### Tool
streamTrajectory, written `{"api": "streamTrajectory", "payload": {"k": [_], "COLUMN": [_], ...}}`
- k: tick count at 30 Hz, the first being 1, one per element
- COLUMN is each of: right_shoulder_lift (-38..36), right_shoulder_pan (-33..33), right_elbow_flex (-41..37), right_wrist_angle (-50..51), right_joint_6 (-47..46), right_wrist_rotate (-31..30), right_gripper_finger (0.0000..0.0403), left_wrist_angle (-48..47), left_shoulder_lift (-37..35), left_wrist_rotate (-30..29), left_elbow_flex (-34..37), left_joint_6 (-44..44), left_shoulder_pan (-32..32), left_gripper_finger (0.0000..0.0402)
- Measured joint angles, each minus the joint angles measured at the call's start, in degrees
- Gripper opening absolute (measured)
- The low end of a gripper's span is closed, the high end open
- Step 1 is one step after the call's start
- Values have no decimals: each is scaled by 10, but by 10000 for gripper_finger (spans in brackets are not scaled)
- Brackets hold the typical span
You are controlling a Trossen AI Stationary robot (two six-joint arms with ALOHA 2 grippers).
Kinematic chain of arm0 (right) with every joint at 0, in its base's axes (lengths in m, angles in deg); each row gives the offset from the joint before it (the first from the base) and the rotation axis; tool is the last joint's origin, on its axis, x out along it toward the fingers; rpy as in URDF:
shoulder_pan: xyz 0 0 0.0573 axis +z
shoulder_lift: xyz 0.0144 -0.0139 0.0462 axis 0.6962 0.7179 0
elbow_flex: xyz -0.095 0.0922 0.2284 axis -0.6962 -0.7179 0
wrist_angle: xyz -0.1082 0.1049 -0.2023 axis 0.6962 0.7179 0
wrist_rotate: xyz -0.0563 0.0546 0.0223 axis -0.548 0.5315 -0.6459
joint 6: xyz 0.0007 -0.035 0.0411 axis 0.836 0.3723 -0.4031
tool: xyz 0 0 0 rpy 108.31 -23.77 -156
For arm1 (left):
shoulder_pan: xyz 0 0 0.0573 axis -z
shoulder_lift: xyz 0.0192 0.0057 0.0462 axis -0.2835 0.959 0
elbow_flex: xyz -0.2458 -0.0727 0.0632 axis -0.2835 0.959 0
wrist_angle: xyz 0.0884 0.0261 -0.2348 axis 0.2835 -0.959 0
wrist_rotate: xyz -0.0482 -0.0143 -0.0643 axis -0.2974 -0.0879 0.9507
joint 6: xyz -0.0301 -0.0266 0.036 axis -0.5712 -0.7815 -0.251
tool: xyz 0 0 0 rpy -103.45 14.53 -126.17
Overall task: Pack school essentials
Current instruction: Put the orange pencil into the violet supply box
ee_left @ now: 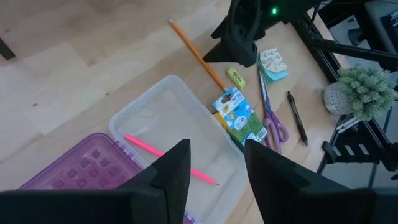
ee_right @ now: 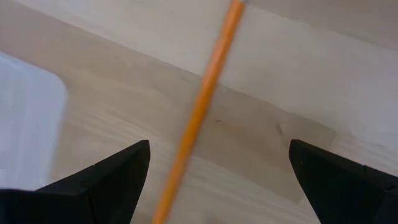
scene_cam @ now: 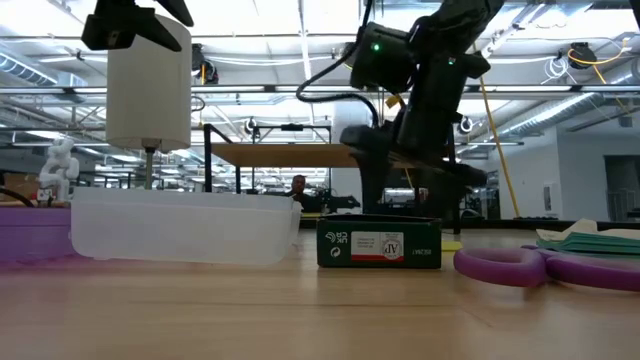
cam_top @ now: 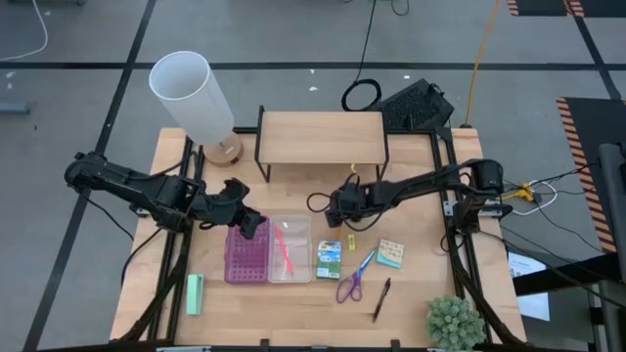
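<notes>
Orange pencil (ee_right: 199, 112) lies flat on the table (cam_top: 421, 293) beside the clear case half (cam_top: 290, 249): light, stiff, rolls. Your right tool (ee_right: 217, 180) is spread wide over it; pinch mid-shaft. Left tool (ee_left: 214, 168) open above case.

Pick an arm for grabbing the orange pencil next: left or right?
Right. The right gripper hangs open directly over the orange pencil, one finger on each side. The left gripper is open above the clear case half, farther off.
</notes>
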Motion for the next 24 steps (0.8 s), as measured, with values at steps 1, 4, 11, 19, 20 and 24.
{"api": "streamTrajectory", "payload": {"k": [1, 4, 11, 19, 20, 24], "right_shoulder_lift": [0, 4, 26, 46, 46, 47], "right_shoulder_pan": [3, 8, 15, 23, 23, 23], "right_elbow_flex": [0, 0, 2, 2, 2, 2], "right_wrist_angle": [2, -1, -5, -2, -1, 9], "right_joint_6": [2, 10, 30, 51, 55, 58], "right_wrist_rotate": [-6, -24, -32, -38, -36, -31], "right_gripper_finger": [376, 375, 375, 374, 372, 345], "left_wrist_angle": [0, 0, 1, 2, 2, 2], "left_shoulder_lift": [0, 0, 0, 0, 0, 0], "left_wrist_rotate": [-3, -7, -11, -22, -22, -26], "left_elbow_flex": [0, 0, 0, 0, 0, 0], "left_joint_6": [2, 7, 5, 6, 7, 8], "left_shoulder_pan": [0, 0, 0, 0, 0, 0], "left_gripper_finger": [154, 154, 154, 154, 154, 154]}}
